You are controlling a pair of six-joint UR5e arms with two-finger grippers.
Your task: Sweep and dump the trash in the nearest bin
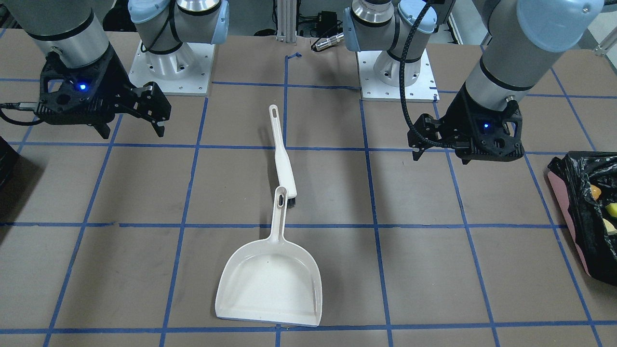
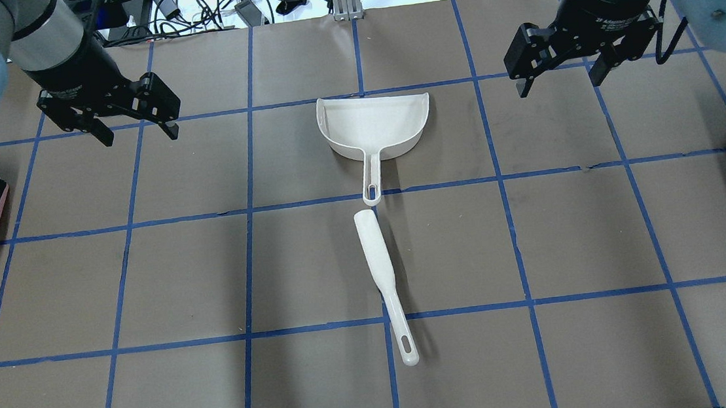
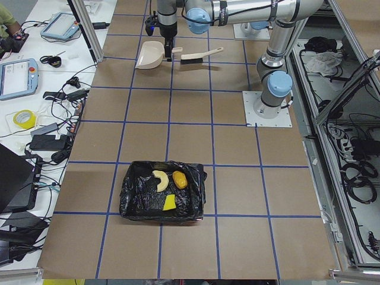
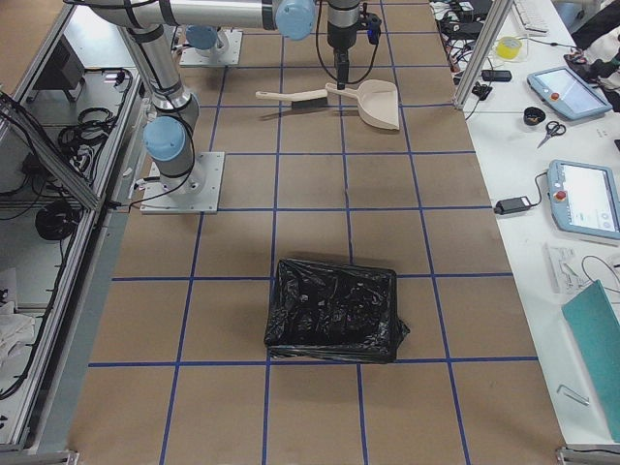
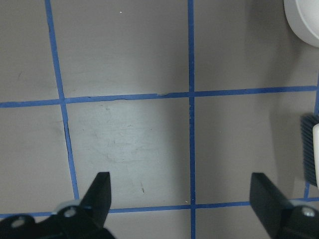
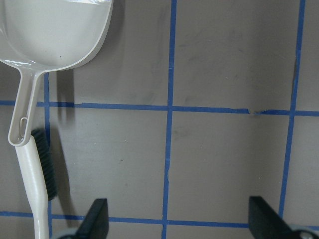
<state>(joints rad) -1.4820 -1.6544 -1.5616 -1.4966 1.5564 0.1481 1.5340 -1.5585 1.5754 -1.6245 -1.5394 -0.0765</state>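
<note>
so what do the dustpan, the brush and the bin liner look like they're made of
The dustpan looks like moulded hard plastic: off-white, smooth, with a slight sheen, thin even walls and a one-piece handle. The brush seems to have the same off-white plastic body, with dark bristles that are probably synthetic. The bin liner looks like thin plastic film: glossy black, crinkled, with bright highlights.

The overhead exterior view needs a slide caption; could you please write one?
Left pincer and right pincer hang open either side of an empty white plastic dustpan and white brush.
</note>
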